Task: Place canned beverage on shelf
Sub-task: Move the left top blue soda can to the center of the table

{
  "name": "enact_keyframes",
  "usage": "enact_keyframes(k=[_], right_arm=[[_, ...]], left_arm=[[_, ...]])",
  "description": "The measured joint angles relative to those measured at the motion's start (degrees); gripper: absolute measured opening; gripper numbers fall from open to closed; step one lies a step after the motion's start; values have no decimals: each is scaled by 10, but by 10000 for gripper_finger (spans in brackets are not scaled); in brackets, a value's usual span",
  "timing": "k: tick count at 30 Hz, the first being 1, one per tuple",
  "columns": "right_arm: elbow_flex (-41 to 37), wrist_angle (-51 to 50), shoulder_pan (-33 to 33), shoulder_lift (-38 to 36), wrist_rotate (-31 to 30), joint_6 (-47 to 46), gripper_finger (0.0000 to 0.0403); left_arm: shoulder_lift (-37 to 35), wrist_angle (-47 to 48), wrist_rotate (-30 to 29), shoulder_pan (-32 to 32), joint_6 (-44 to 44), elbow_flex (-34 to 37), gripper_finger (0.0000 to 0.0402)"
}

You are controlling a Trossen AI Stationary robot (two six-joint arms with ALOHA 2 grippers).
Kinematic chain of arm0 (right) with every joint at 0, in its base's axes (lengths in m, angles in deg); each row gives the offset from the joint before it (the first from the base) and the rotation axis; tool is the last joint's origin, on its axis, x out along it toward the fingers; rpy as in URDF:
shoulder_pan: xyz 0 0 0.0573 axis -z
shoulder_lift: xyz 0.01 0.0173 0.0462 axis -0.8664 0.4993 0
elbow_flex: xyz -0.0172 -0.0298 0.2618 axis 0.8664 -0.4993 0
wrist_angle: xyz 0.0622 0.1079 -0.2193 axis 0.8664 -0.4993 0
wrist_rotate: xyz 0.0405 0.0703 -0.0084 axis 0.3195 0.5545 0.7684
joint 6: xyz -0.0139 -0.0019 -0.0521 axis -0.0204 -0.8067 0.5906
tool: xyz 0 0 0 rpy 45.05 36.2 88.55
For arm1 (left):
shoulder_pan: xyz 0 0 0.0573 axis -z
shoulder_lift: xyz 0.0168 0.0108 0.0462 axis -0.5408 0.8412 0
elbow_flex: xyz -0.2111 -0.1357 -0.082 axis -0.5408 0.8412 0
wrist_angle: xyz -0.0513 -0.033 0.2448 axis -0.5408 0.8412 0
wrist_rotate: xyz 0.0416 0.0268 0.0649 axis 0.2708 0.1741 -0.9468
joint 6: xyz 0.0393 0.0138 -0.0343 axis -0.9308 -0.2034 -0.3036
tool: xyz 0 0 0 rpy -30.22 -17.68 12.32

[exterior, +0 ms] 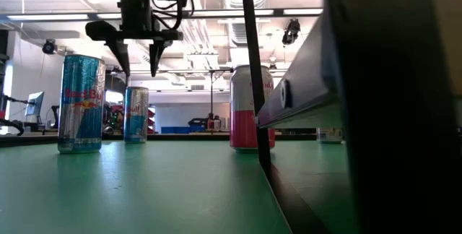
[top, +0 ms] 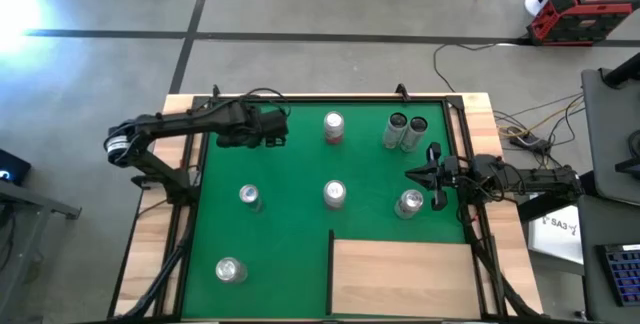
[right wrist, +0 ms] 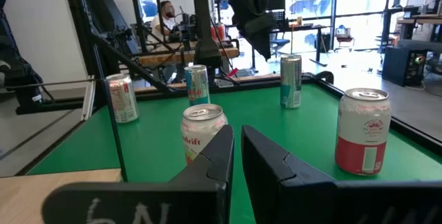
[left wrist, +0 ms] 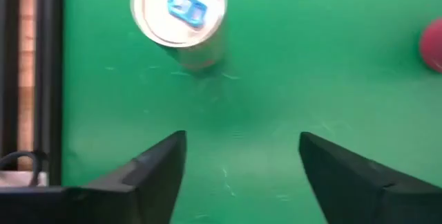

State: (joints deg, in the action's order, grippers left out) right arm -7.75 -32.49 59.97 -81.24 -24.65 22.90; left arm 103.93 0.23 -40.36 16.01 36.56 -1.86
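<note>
While the pale flat wooden shelf [top: 405, 276] at five o'clock bears nothing, my left claw [top: 283, 127] hangs spread and empty at eleven; my right claw [top: 412, 174] is closed at three; all silver-topped cans [top: 334, 193] still stand on green mat [top: 290, 179].

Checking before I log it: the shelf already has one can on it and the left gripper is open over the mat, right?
Not quite. The shelf holds no can; the high view shows its panel bare, and every can visible there stands on the green mat. The rest holds: the left gripper is open over the mat.
</note>
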Motion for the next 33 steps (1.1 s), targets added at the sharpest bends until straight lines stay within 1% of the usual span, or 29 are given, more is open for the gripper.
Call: enact_keyframes(k=[4,8,16,24,30,33], right_arm=[[0,0,0,0,0,0,22],[0,0,0,0,0,-1,22],[0,0,0,0,0,0,22],[0,0,0,0,0,0,22],[0,0,0,0,0,0,22],[0,0,0,0,0,-1,22]], left_arm=[[-6,10,6,-30,10,0,317],[-17,8,25,-64,-17,0,333],[-15,-5,42,-121,-65,7,334],[-12,-82,58,-159,-90,71,333],[-12,-146,79,-188,-128,101,314],[-12,-154,81,-196,-144,104,305]])
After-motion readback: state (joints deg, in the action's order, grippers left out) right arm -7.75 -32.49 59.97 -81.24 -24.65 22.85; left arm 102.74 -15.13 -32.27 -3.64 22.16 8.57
